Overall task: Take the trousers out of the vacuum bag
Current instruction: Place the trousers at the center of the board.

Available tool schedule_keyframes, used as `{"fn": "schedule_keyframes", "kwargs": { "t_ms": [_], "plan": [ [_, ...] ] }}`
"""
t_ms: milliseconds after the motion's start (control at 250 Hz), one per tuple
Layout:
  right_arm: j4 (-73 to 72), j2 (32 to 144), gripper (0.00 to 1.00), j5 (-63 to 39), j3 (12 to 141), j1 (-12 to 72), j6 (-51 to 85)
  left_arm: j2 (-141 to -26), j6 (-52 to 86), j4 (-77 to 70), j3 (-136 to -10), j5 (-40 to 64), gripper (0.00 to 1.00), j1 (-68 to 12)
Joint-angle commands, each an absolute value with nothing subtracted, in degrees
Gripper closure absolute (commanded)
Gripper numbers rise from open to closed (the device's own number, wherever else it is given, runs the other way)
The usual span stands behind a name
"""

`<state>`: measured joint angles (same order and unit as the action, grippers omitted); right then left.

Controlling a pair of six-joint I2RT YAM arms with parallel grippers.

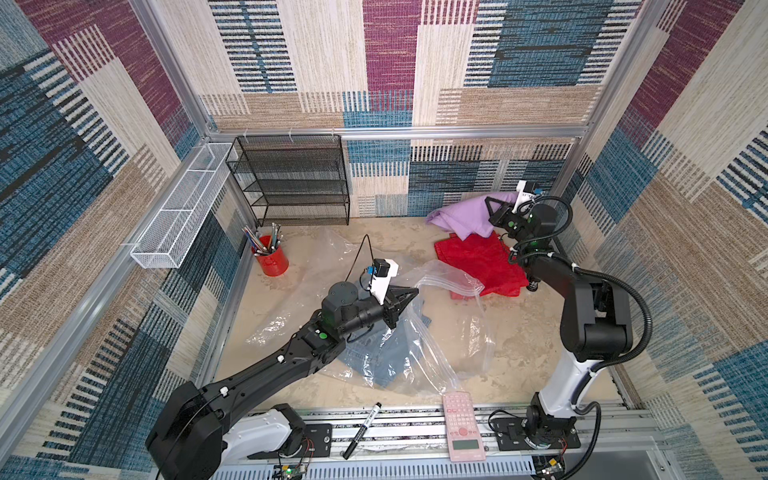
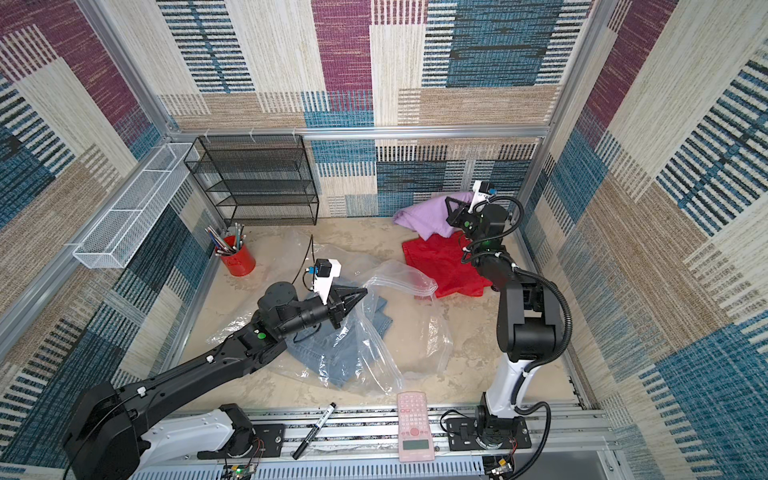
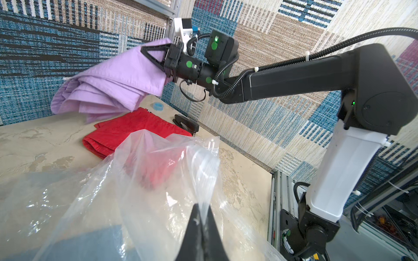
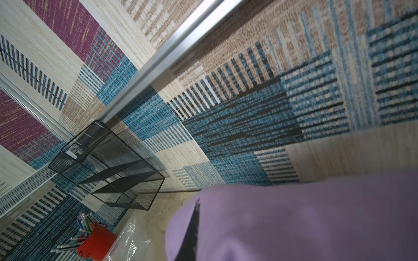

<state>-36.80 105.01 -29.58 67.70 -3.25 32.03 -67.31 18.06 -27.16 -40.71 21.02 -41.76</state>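
Above the folded bright-red trousers (image 1: pixel 478 264), my right hand (image 1: pixel 488 201) gripped the lilac-purple cloth trousers (image 1: pixel 457 217); near that red pair, my left hand (image 1: pixel 414 291) pinched the crinkly clear vacuum bag (image 1: pixel 451 277).

Bright light, glare on vacuum bag (image 1: pixel 419 336)

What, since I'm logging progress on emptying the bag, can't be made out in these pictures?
- Light-blue denim trousers: both top views, left arm and crinkly clear plastic vacuum bag cover them; edges hidden.
- Right gripper: right wrist view, folded lilac-purple trousers bury its tips.
- Left gripper: left wrist view, bottom edge cuts it off.
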Motion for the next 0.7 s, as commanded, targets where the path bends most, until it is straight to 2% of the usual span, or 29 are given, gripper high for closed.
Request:
{"fn": "schedule_keyframes", "kwargs": {
  "t_ms": [0, 156, 428, 696],
  "plan": [
    [-46.84, 102.92, 1.00, -32.12, 60.60, -3.32, 35.62, -68.05, 18.77, -28.53, -41.53, 21.49, 1.00, -41.66],
    [-49.78, 98.48, 1.00, -33.70, 52.58, -3.29, 41.31, -68.89, 18.72, -27.48, -42.37, 22.08, 1.00, -41.62],
    [-38.85, 91.22, 1.00, -34.05, 47.86, -3.35, 43.15, -69.53, 18.61, -27.42, -43.10, 22.06, 1.00, -41.66],
    [-37.26, 88.68, 0.98, -36.89, 40.04, -3.36, 45.92, -70.10, 18.11, -26.19, -44.03, 22.68, 1.00, -41.66]
  ]
}}
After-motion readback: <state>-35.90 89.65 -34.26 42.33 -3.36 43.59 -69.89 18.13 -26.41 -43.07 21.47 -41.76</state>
